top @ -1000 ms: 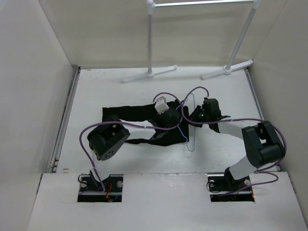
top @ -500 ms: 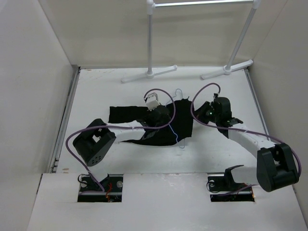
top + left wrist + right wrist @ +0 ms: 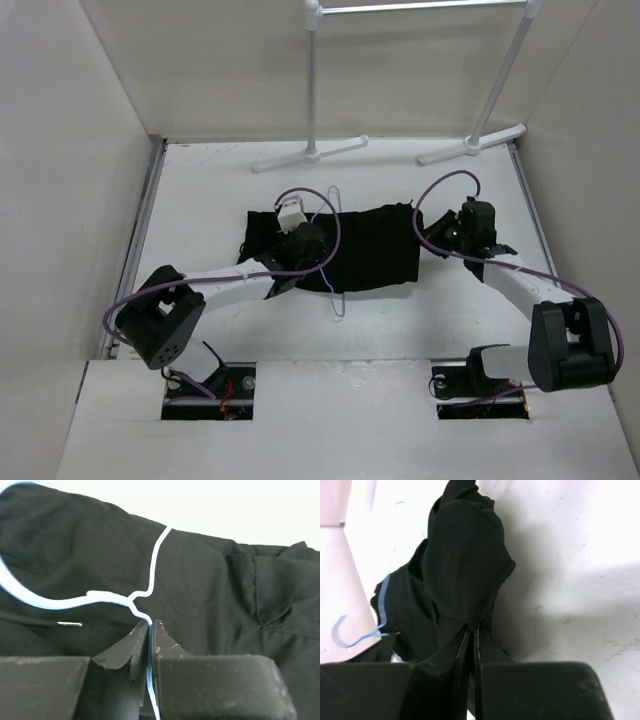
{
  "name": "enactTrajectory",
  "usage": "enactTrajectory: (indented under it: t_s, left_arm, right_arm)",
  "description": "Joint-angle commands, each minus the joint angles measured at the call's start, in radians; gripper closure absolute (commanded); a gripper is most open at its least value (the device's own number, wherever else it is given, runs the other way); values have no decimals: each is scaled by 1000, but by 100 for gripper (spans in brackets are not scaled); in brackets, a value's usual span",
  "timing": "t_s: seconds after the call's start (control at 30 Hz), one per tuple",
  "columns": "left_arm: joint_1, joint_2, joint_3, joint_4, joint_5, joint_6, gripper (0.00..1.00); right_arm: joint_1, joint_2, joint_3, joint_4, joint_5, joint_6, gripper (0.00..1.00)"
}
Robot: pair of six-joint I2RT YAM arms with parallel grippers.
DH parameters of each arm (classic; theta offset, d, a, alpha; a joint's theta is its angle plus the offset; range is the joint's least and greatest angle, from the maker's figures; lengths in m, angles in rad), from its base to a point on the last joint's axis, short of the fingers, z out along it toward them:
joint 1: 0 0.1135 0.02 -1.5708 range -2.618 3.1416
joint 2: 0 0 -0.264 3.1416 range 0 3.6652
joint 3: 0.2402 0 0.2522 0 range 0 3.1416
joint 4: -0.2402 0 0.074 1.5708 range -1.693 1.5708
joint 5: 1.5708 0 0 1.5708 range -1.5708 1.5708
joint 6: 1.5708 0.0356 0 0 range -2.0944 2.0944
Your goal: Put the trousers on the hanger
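Note:
The black trousers (image 3: 370,255) lie spread flat across the middle of the table. The thin pale hanger (image 3: 338,305) lies on and partly under them, its hook (image 3: 333,192) pointing to the left. My left gripper (image 3: 315,245) is shut on the hanger wire (image 3: 152,570) just below the twisted neck, over the trousers (image 3: 215,590). My right gripper (image 3: 432,238) is shut on the right edge of the trousers (image 3: 465,555), a bunched fold between its fingers. The hanger's hook (image 3: 342,630) shows at the far left of the right wrist view.
A white clothes rack stands at the back, with two poles (image 3: 312,80) (image 3: 502,75) and flat feet (image 3: 310,153) (image 3: 470,145) on the table. White walls close in the left, right and back sides.
My left gripper has carried the hanger to the left. My right gripper has moved right with the trousers' edge. The trousers have shifted to the right.

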Motion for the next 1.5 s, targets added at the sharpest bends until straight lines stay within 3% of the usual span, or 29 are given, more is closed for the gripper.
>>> enactTrajectory:
  t_s: [0.0, 0.33, 0.43, 0.5, 0.63, 0.83, 1.0, 1.07, 1.33, 1.47]
  left_arm:
    - [4, -66, -5, -13, -44, 50, 96]
    - [-58, -92, 79, -57, -102, 116, 96]
    - [-81, -101, 111, -62, -119, 144, 96]
    - [-89, -119, 139, -77, -125, 150, 96]
    - [-95, -156, 218, -149, -125, 159, 96]
    - [-111, -202, 361, -229, -95, 217, 96]
    - [-126, -189, 554, -356, -61, 240, 97]
    - [-128, -176, 643, -411, -43, 240, 97]
    - [-146, -97, 896, -525, 14, 234, 97]
    - [-173, -63, 936, -525, 16, 233, 97]
  right_arm:
    - [-23, 17, -6, 16, 33, -21, 93]
    - [-17, 96, 31, 12, 76, -25, 88]
    - [-8, 86, 40, -5, 89, -28, 72]
    - [3, 48, 45, -33, 115, -41, 55]
    - [23, -59, 66, -111, 122, -79, 40]
    - [129, -288, 163, -246, 130, -127, 39]
    - [314, -361, 284, -275, 96, -128, 64]
    - [398, -371, 330, -264, 83, -131, 65]
    - [623, -340, 421, -146, 106, -142, 38]
    - [656, -283, 450, -90, 107, -145, 36]
